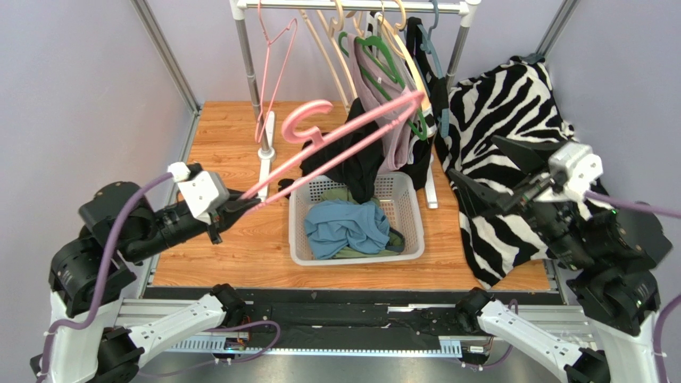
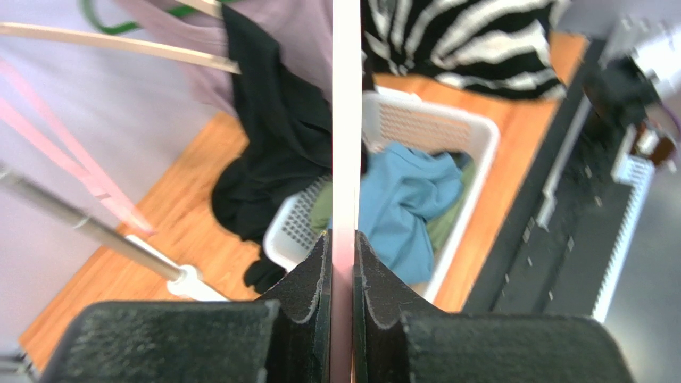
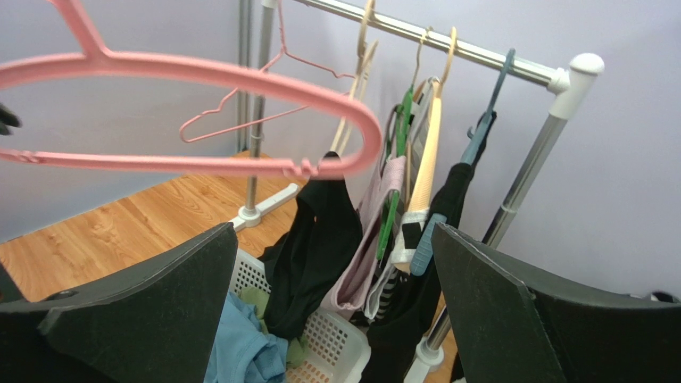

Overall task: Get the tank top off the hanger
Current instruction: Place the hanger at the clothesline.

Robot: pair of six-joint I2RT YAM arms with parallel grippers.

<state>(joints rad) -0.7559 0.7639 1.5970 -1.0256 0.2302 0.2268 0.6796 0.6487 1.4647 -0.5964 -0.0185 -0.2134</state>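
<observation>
Tank top (image 1: pixel 357 155): black, draped on lower end of wooden hanger, lower end dangling into white basket (image 1: pixel 297 231).
Left fingers (image 2: pixel 316 291): clenched on the pink hanger's near end, its bar running straight out between them.
Right fingers (image 3: pixel 144 307): spread wide, nothing held, apart from the hanger, in front of zebra-print cloth (image 1: pixel 503 112).
Edges: basket sits between the arms, blue garment (image 1: pixel 344 227) inside; clothes rack (image 1: pixel 352 6) with more hangers just behind it.
Room: open wood left of basket.
Surface: wooden bench (image 1: pixel 232 255), lilac walls.
</observation>
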